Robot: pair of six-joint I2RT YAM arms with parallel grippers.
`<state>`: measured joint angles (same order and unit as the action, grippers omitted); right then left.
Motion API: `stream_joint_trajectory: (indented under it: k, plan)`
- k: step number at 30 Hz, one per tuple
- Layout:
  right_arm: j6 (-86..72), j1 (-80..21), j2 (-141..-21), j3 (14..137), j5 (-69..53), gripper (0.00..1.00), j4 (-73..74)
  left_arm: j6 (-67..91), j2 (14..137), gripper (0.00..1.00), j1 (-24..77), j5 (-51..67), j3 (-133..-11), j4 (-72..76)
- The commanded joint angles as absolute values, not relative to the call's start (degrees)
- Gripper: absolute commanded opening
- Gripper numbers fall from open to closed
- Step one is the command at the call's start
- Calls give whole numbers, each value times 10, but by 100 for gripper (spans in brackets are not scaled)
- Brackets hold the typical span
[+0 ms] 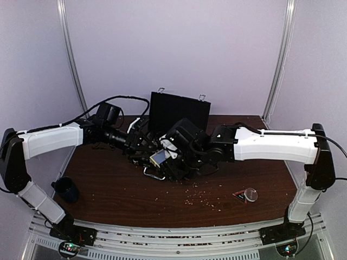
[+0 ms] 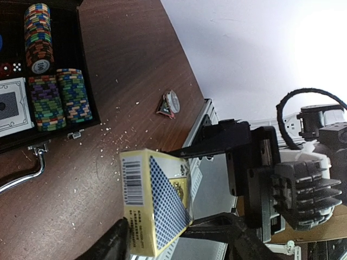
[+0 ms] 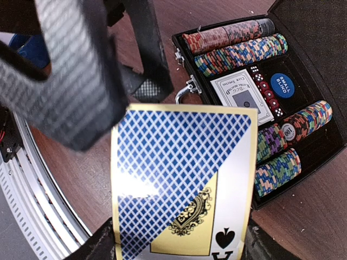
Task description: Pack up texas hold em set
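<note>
The black case [image 1: 179, 111] lies open mid-table, with chip rows [image 3: 238, 46], one deck [image 3: 241, 97], red dice [image 3: 265, 89] and a blue button [image 3: 282, 85] inside. A second card deck box [image 3: 181, 179], blue-checked with a gold edge, hangs above the table in front of the case. My right gripper [image 3: 181, 244] is shut across its width. My left gripper [image 2: 162, 238] has come from the other side, and its fingers [image 2: 111, 244] are still open at the box's [image 2: 157, 200] other end. In the top view both grippers [image 1: 147, 151] [image 1: 168, 157] meet at the box [image 1: 159, 158].
A dark blue mug [image 1: 66, 189] stands near the left arm. A small clear disc with a red and black bit [image 1: 246, 194] lies at front right. Pale crumbs dot the brown table [image 1: 108, 189]. The case's silver handle [image 2: 21, 176] sticks out towards me.
</note>
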<state>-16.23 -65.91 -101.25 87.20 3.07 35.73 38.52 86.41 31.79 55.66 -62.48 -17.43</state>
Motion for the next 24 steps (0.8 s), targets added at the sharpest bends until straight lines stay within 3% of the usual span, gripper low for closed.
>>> stream_joint_trajectory:
  k: [1,11,24]
  plan:
    - [-154,-666,-1005,891,45,51,344,383,879,63,323,565,-622,-154]
    - [-160,-679,-989,874,54,50,323,374,903,65,326,547,-627,-163]
    - [-155,-681,-998,876,66,49,310,384,911,32,327,587,-622,-145]
